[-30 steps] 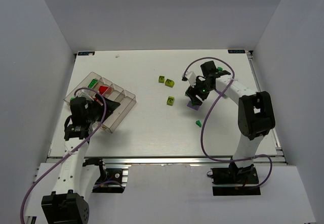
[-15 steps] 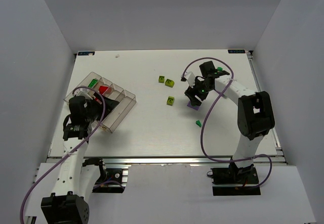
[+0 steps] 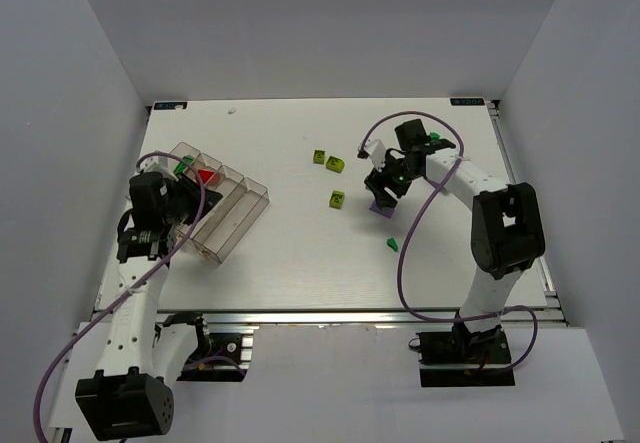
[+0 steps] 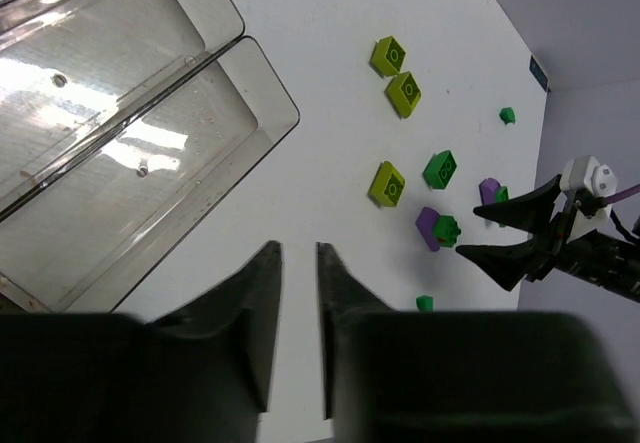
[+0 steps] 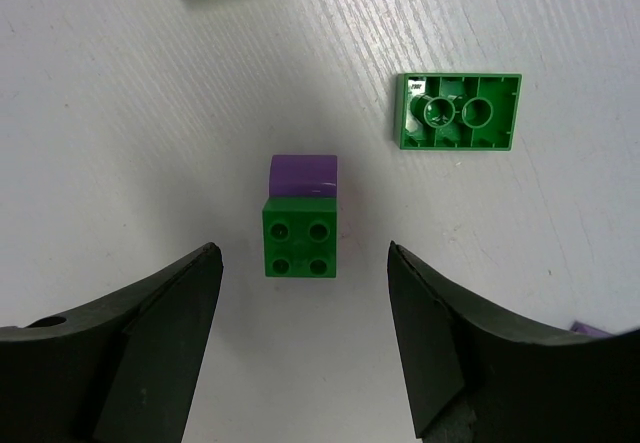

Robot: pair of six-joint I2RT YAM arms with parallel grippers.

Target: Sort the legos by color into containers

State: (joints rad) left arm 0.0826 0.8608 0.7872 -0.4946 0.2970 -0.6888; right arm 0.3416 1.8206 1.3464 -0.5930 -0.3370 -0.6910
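Observation:
The clear divided tray (image 3: 243, 222) lies at the table's left, with a red brick (image 3: 207, 176) and a green brick (image 3: 183, 166) in its far compartments. My left gripper (image 3: 192, 203) hovers over the tray; in the left wrist view its jaws (image 4: 298, 248) are nearly together with nothing between them. My right gripper (image 5: 303, 251) is open, straddling a green brick (image 5: 300, 238) that sits against a purple brick (image 5: 304, 175). Beside them lies an upside-down green brick (image 5: 459, 111). Three yellow-green bricks (image 3: 319, 157) (image 3: 335, 164) (image 3: 338, 199) lie loose mid-table.
A small green piece (image 3: 392, 244) lies nearer the front, another green one (image 3: 436, 137) behind the right arm. The tray's two nearest compartments (image 4: 150, 113) hold nothing in the left wrist view. White walls enclose the table on three sides.
The left gripper's jaws have closed from wide apart to a thin gap, and the left arm has swung back and to the left. The right gripper has hardly moved.

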